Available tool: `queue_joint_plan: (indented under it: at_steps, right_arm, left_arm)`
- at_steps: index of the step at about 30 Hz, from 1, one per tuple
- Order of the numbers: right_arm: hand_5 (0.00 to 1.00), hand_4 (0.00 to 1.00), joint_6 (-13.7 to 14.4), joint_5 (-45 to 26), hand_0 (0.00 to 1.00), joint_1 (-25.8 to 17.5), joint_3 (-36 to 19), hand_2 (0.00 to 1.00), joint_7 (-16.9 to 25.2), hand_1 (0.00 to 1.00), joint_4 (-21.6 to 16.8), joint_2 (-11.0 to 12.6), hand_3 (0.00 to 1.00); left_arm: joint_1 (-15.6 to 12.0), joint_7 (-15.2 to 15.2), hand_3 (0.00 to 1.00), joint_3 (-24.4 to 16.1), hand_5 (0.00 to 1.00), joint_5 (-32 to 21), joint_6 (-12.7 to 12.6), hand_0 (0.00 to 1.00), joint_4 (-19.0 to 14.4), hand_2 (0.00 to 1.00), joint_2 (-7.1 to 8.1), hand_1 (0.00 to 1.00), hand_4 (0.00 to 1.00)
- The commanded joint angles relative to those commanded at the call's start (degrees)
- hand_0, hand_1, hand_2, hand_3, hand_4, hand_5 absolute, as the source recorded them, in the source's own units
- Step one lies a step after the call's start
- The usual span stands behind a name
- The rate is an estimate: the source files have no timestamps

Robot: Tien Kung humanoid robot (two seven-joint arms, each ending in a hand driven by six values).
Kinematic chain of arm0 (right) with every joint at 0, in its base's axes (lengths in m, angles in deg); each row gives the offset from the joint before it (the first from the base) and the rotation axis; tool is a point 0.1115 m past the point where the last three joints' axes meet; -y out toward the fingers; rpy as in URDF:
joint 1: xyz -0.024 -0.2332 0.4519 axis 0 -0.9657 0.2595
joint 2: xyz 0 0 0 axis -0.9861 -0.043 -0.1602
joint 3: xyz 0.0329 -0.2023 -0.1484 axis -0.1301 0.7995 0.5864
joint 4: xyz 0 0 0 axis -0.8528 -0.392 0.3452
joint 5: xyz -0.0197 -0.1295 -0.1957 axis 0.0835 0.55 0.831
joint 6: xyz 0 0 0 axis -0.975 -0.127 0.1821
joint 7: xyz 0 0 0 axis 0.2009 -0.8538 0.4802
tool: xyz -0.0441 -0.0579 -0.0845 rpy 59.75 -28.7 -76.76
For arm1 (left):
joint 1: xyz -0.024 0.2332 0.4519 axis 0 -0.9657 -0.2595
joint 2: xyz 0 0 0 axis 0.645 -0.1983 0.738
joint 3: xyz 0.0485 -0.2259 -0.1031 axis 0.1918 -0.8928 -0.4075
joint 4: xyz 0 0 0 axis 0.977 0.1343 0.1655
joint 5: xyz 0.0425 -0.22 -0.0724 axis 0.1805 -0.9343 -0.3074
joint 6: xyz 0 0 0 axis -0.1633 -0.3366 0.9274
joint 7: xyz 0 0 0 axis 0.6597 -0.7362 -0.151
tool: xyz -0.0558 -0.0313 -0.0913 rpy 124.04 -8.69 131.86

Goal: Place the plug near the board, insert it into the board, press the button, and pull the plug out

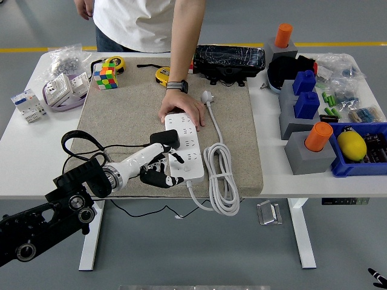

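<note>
The left hand, fingers loosely spread and holding nothing, rests at the near-left edge of the power strip — its button just to the right. The black plug sits in the strip, just beyond the hand.

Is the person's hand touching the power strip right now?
Touching. The head view shows the person's hand lying over the far end of the white power strip, fingers draped across its top edge with no gap visible.
</note>
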Motion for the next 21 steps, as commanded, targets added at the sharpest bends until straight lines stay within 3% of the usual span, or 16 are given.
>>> queue_joint_plan:
  at_steps: [11, 12, 21]
  right_arm:
    - [0.585, 0.981, -0.02, 0.05, 0.622, -0.06, -0.23, 0.640, -0.01, 0.669, 0.01, -0.16, 0.573]
    - [0.584, 0.981, -0.01, 0.02, 0.622, -0.07, -0.27, 0.640, -0.01, 0.669, 0.02, -0.16, 0.573]
    - [0.585, 0.981, -0.01, 0.05, 0.622, -0.07, -0.42, 0.640, 0.01, 0.669, -0.04, -0.14, 0.573]
  left_arm:
    - [0.88, -0.01, 0.713, 1.30, 0.096, -1.45, 0.02, 0.078, 1.17, 0.142, -0.88, 0.060, 0.747]
    - [1.06, -0.26, 0.832, 1.50, 0.103, -1.66, 0.15, 0.076, 1.43, 0.142, -1.02, 0.059, 0.755]
    - [2.11, -0.62, 0.858, 2.52, 0.106, -2.20, 0.29, 0.076, 3.13, 0.142, -1.78, 0.059, 0.755]
